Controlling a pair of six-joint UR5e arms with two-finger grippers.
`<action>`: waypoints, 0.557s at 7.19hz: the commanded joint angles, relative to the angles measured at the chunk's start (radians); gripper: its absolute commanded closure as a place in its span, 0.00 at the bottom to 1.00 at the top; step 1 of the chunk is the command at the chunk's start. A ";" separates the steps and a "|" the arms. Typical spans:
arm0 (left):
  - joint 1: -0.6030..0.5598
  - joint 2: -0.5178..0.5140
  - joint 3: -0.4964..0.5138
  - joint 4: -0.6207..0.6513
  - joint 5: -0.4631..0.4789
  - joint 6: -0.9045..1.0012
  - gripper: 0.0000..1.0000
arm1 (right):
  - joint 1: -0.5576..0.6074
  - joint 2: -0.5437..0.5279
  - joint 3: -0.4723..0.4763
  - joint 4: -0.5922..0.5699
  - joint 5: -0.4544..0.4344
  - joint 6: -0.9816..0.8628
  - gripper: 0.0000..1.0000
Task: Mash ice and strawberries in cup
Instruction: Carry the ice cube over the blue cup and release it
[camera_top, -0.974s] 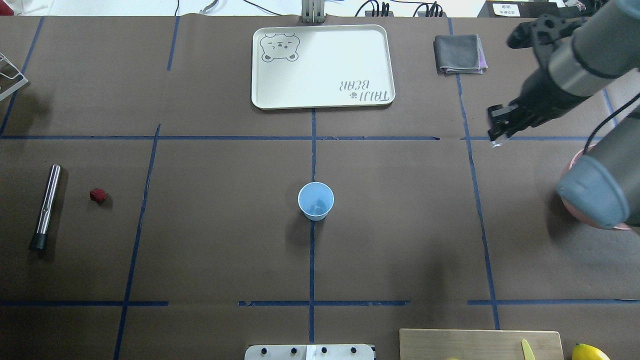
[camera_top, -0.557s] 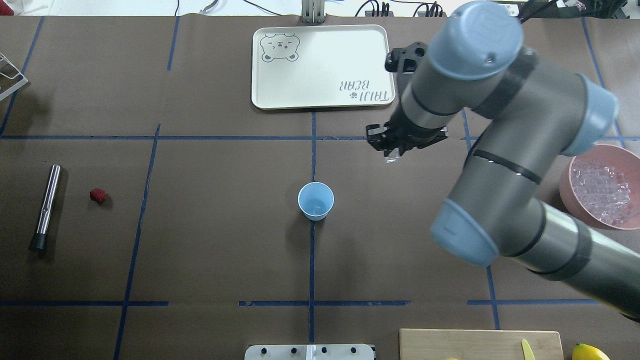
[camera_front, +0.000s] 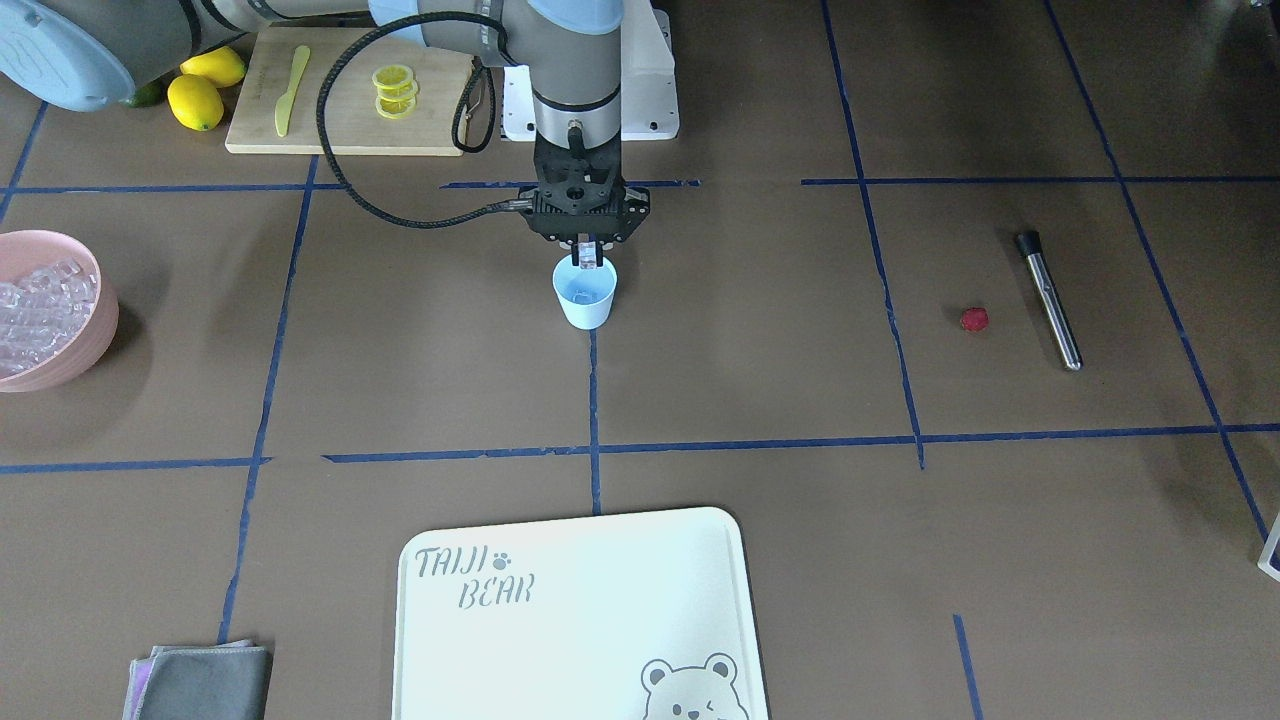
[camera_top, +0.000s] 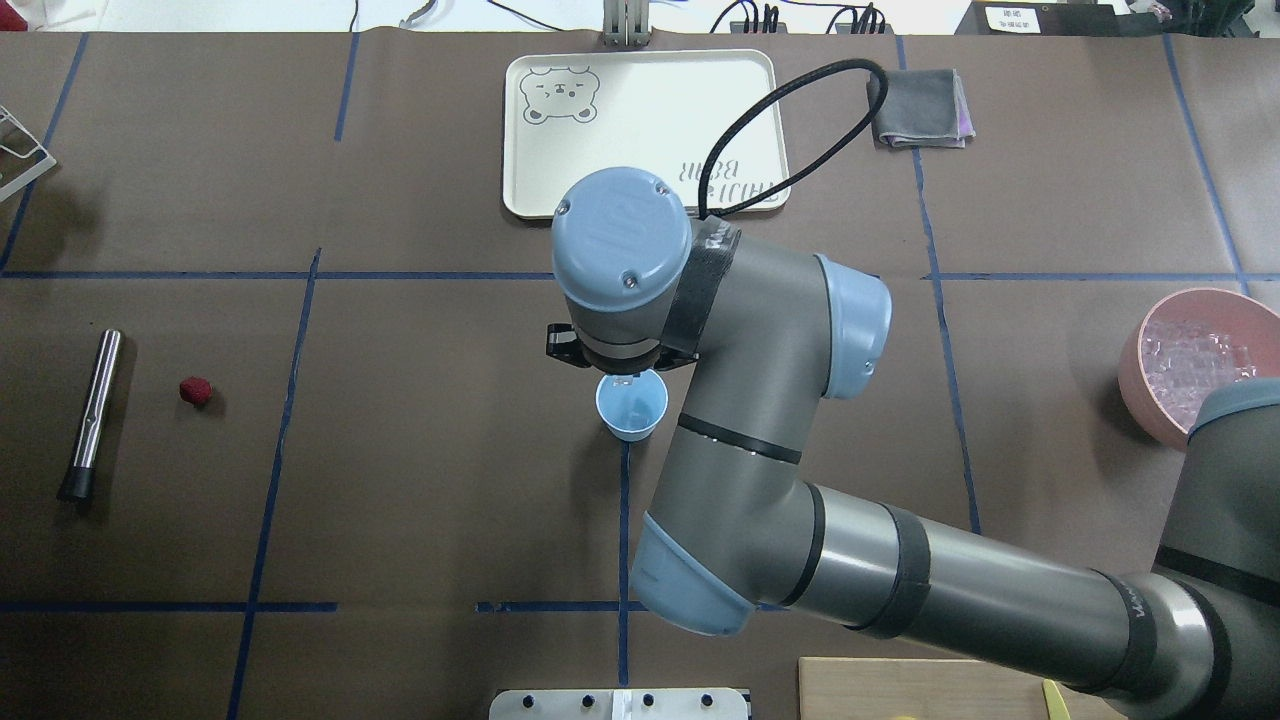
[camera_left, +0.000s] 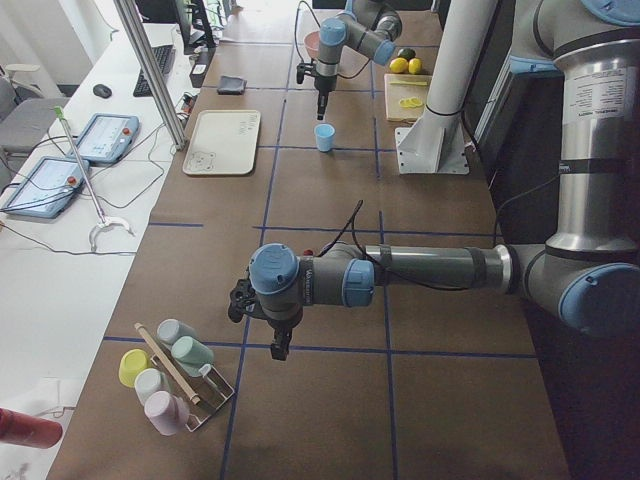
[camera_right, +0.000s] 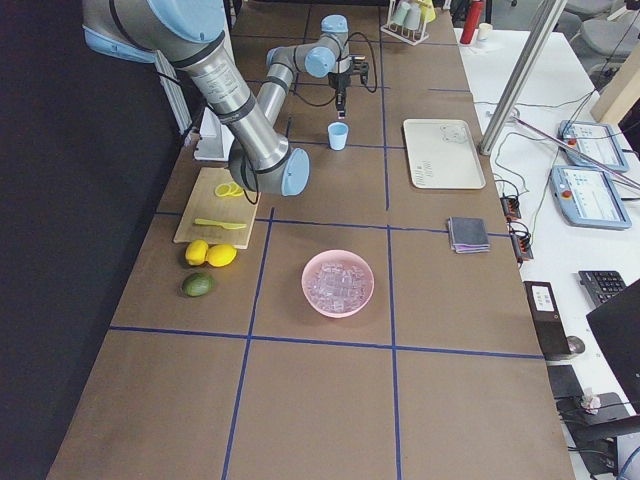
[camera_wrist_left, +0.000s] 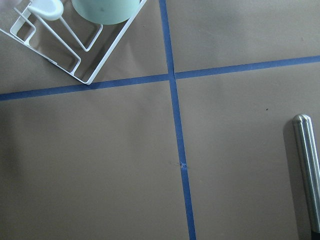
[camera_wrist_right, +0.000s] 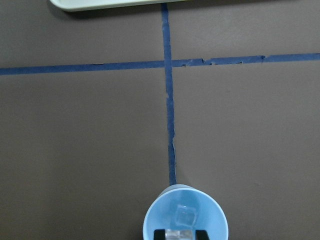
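The pale-blue cup (camera_front: 585, 296) stands upright at the table's middle; it also shows in the overhead view (camera_top: 632, 408). My right gripper (camera_front: 589, 258) hangs just above its rim, shut on a clear ice cube (camera_front: 588, 256). In the right wrist view another ice cube (camera_wrist_right: 186, 216) lies inside the cup (camera_wrist_right: 150, 222). The red strawberry (camera_top: 196, 390) lies far left on the table beside a steel muddler (camera_top: 92, 412). More ice fills the pink bowl (camera_top: 1135, 365). My left gripper (camera_left: 278, 345) shows only in the exterior left view, near a cup rack; I cannot tell its state.
A white bear tray (camera_top: 640, 100) and a grey cloth (camera_top: 920, 105) lie at the far side. A cutting board (camera_front: 340, 125) with lemon slices and lemons (camera_front: 195, 100) sits by the robot base. A cup rack (camera_wrist_left: 75, 55) is near the left wrist.
My right arm has swung from beside the pink bowl leftward across the table, and its gripper with the ice cube now hangs over the cup.
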 joint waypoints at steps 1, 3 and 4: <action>0.000 0.002 0.001 0.000 0.000 0.000 0.00 | -0.029 -0.014 -0.023 0.013 -0.023 0.010 1.00; 0.000 0.002 0.001 0.000 0.000 0.000 0.00 | -0.029 -0.025 -0.021 0.013 -0.026 0.009 0.99; 0.000 0.002 0.001 0.000 0.000 0.000 0.00 | -0.028 -0.027 -0.023 0.018 -0.025 -0.003 0.49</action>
